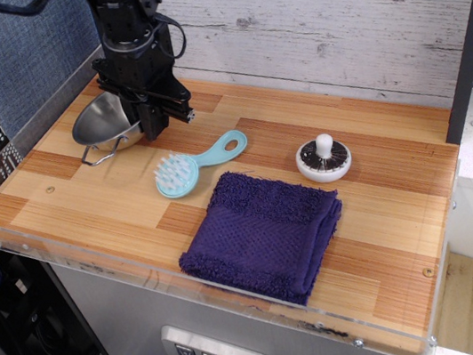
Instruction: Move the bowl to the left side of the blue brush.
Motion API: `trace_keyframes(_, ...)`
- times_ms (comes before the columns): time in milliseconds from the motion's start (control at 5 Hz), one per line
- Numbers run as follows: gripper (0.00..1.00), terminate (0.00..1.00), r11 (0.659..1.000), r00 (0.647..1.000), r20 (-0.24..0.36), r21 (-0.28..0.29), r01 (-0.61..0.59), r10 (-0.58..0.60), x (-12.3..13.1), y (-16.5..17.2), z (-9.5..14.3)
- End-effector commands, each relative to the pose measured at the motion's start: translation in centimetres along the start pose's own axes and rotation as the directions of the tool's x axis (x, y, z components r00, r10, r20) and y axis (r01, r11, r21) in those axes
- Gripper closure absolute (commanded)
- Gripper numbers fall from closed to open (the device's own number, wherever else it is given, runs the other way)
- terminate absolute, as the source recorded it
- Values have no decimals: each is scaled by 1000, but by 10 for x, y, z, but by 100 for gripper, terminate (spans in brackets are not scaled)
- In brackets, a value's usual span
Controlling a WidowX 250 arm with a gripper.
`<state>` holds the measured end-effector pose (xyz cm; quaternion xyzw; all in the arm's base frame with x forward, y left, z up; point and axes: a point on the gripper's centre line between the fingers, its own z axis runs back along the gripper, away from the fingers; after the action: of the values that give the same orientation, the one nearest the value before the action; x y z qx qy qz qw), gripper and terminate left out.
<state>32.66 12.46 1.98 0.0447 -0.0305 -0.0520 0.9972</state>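
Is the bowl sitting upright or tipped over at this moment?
Upright: the bowl shows its open mouth upward and empty, base on the table, gripper at its right rim.

I see the bowl (102,124) near the table's (390,234) back-left corner, left of the brush (188,168). The towel (263,232) lies at the front edge, the knobbed disc (324,160) behind it.

Counted on the counter (390,234), positions referenced to the blue brush (190,167):

- One bowl (102,122), steel, up and to the left of the brush.
- One blue brush.
- One folded purple towel (263,232), just below and right of the brush.
- One white-and-black knobbed disc (324,160), well to the right of the brush.
- One black hand (156,123), at the bowl's right rim, above-left of the brush.

Total loose items: four.
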Motion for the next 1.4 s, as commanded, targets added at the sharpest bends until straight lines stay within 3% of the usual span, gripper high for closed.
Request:
trace_keyframes(0, 0, 0, 994, 999, -40, -101, -38, 34, -40, 2, 8)
trace_keyframes(400, 0, 0, 982, 999, 33, -188, -20, 26, -38, 1, 36)
trace_keyframes(600, 0, 0, 980, 994, 94, -197, -29, 48, -38, 7, 56)
trace_keyframes(800, 0, 0, 987, 991, 118, -150, -50, 68, -39, 11, 78)
trace_keyframes(1000, 0, 0, 993, 990, 84, -52, -105, 109, -43, 3, 99)
trace_keyframes(1200, 0, 0, 994, 992, 67, -23, -103, 105, -46, -7, 117)
